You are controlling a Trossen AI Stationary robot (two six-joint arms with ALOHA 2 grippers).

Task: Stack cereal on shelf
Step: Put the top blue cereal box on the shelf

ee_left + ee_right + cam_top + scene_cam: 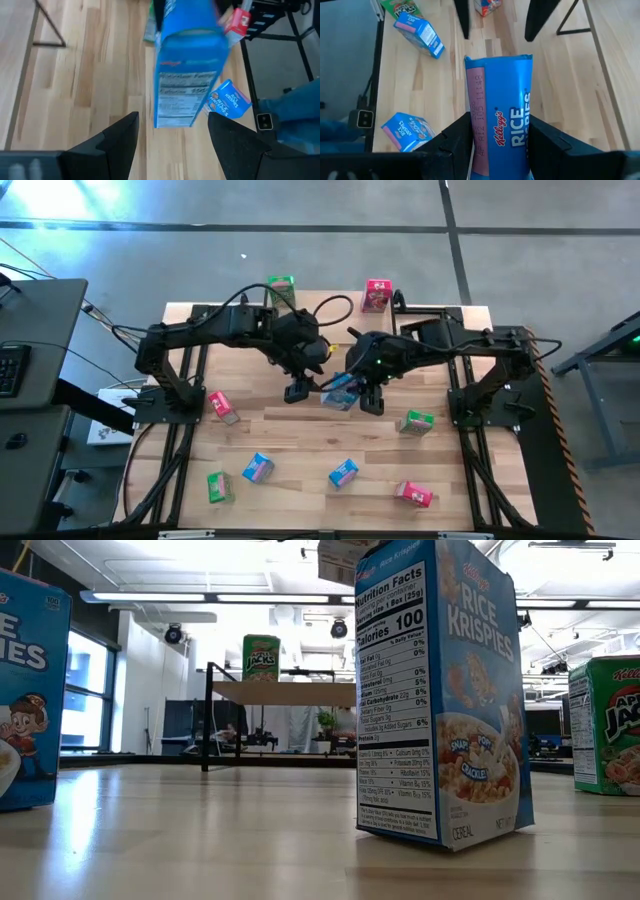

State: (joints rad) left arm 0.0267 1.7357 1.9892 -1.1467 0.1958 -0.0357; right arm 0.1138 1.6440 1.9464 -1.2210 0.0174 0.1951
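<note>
Two boxes stand on the far shelf, one green, one pink. The right gripper pinches a blue box mid-table; the left gripper is spread beside it. Six more lie near.

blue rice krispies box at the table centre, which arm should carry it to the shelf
Left. The right hand is shut on the blue Rice Krispies box. The left hand is open, pointed at that box without touching it. The shelf lies just beyond both arms.
</note>
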